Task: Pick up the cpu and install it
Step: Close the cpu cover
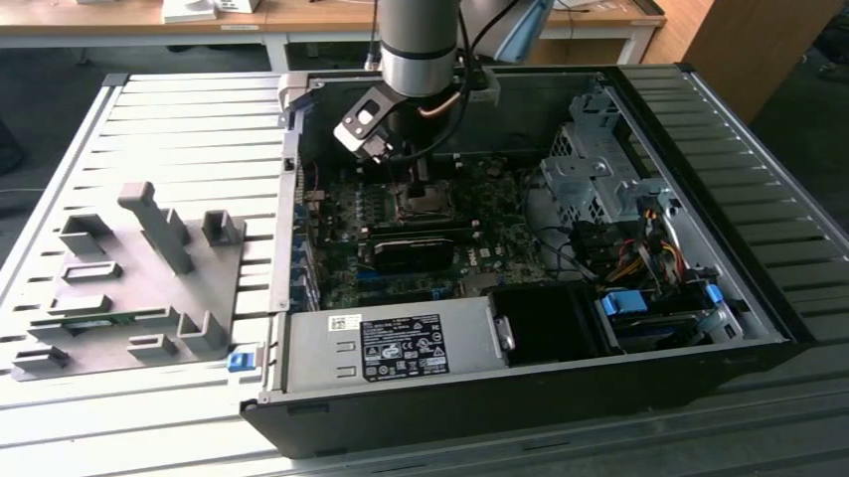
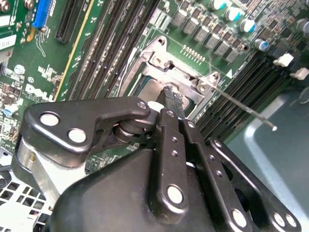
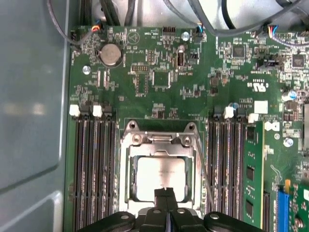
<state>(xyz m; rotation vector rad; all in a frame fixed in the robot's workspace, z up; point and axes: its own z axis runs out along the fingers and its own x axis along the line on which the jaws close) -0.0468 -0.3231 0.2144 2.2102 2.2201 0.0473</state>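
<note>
In the exterior view the claw [image 1: 416, 187] hangs straight above the motherboard's socket [image 1: 427, 205]. In the second wrist view its tips are clenched together on nothing, low over the socket frame. In the first wrist view the cpu [image 3: 159, 175] lies flat in the socket, directly beneath the tips, one edge under them.

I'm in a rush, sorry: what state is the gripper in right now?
Gripper: closed, fingertips together with nothing visible between them, at the edge of the cpu lying in the socket.
</note>
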